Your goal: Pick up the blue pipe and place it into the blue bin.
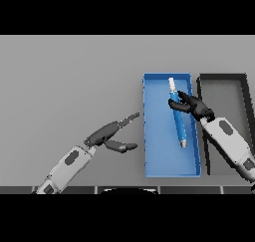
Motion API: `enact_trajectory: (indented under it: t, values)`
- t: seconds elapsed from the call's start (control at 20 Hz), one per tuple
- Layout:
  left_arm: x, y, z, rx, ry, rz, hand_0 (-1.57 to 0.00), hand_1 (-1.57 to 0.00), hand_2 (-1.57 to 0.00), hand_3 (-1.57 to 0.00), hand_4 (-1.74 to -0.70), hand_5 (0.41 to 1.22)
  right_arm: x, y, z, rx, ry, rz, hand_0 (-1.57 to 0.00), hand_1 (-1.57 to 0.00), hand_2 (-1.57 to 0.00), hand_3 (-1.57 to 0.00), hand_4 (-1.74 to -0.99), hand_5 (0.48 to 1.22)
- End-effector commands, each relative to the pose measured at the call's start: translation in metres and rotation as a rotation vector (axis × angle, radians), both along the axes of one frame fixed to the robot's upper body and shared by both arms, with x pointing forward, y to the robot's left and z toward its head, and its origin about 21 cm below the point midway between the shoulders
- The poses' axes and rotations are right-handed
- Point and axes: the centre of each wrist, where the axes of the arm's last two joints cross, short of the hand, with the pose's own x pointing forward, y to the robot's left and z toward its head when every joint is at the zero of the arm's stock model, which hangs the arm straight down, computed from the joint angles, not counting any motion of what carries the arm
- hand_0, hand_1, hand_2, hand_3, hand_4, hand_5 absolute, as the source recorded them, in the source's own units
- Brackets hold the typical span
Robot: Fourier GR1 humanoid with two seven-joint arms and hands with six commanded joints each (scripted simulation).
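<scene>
The right hand reaches in from the lower right, over the right wall of the blue bin, with its dark fingers stretched leftward and loosely spread against the upper part of the blue pipe; one finger reaches across the pipe to its left edge, but whether any finger curls round it cannot be told from this view. The pipe lies inside the bin, lengthwise and slightly tilted, its pale upper end near the bin's far wall and its grey lower end a little right of the bin's middle. The bin is a long, shallow blue tray on the grey table. Just beside its right wall stands a dark bin with a grey floor, partly covered by the right forearm. The left hand rests apart from all this, on the table left of the blue bin, fingers straight and pointing toward the bin's left wall, thumb held out below them, holding nothing.
</scene>
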Motion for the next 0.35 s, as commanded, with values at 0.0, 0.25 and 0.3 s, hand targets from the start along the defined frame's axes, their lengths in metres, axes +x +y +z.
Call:
enact_trajectory:
  t: [0.0,0.25,0.3]
  values:
    - [0.0002,-0.0001,0.0007,-0.001,0.0,-0.001,0.0,0.0,0.0,0.0,-0.83,0.471,-0.0002,0.0011,0.0036,0.006,-0.01,0.002,-0.03,-0.02,-0.02,-0.01,-1.182,0.789]
    - [-0.0053,-0.0043,0.0048,-0.003,-0.012,-0.011,0.0,0.0,0.0,0.0,-0.83,0.473,-0.0013,0.0025,0.0017,0.001,-0.013,0.007,-0.02,-0.01,-0.01,-0.01,-1.186,0.767]
    - [-0.0047,-0.0066,0.0071,-0.001,-0.016,-0.011,0.0,0.0,0.0,0.0,-0.83,0.474,-0.0007,0.0039,0.0035,0.001,-0.01,0.018,-0.02,-0.01,-0.01,-0.01,-1.186,0.769]
